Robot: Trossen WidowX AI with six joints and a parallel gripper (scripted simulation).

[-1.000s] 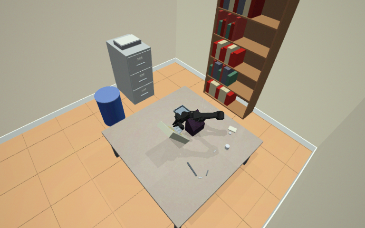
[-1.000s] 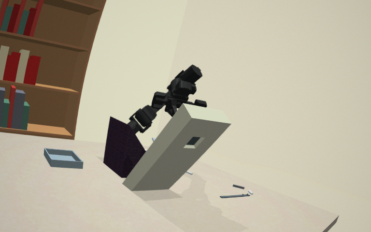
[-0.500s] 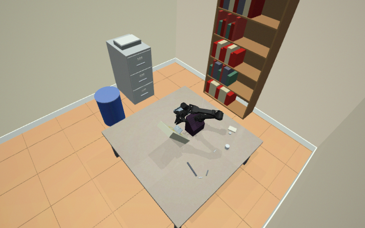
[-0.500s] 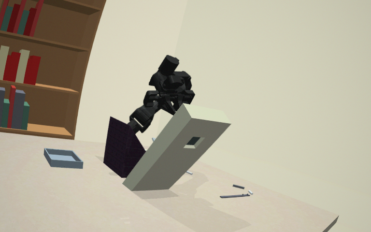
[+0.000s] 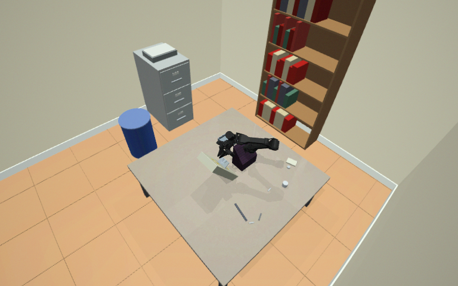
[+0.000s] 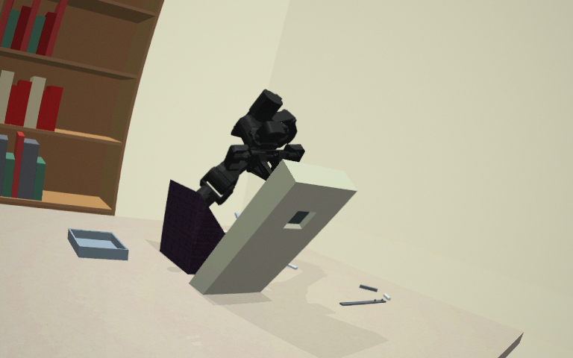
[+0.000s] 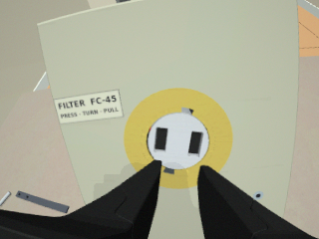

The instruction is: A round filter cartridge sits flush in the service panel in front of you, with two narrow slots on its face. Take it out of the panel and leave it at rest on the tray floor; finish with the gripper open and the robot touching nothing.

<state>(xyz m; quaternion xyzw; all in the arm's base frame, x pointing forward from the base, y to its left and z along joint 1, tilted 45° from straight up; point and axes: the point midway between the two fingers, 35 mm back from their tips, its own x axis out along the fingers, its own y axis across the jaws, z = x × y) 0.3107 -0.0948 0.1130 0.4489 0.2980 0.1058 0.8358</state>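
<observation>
A: Where does the gripper (image 7: pixel 179 171) stand?

B: Low centre of the wrist view. Its two black fingers are drawn in narrow with nothing between them, and their tips come up to the lower edge of the yellow ring (image 7: pixel 222 135). Whether they touch the face, I cannot tell.

A: And the filter cartridge (image 7: pixel 178 139)?

B: Seated in the service panel (image 7: pixel 233 54), a white disc inside that ring, just above the fingertips, with two dark upright slots side by side on its face. A label (image 7: pixel 88 106) left of it reads FILTER FC-45.

A: How is the arm (image 6: pixel 236 162) posed?

B: In the exterior view it rises from a dark block (image 6: pixel 186 236) at centre and folds over the panel's upper edge, wrist bunched at the top, gripper tipped toward the panel's hidden face.

A: What does that view add?

B: The panel leans steeply, and its back shows a small square opening (image 6: pixel 298 218). The blue-grey tray (image 6: pixel 99 250) lies at lower left on the table (image 6: pixel 84 321), well apart from the panel. The cartridge is hidden there.

A: And the top view?

B: The whole room: the bookshelf (image 5: pixel 341 77) upper right, a grey filing cabinet (image 5: pixel 165 84) and a blue drum (image 5: pixel 138 133) upper left, small loose bits on the table toward lower right. The tray cannot be made out there
</observation>
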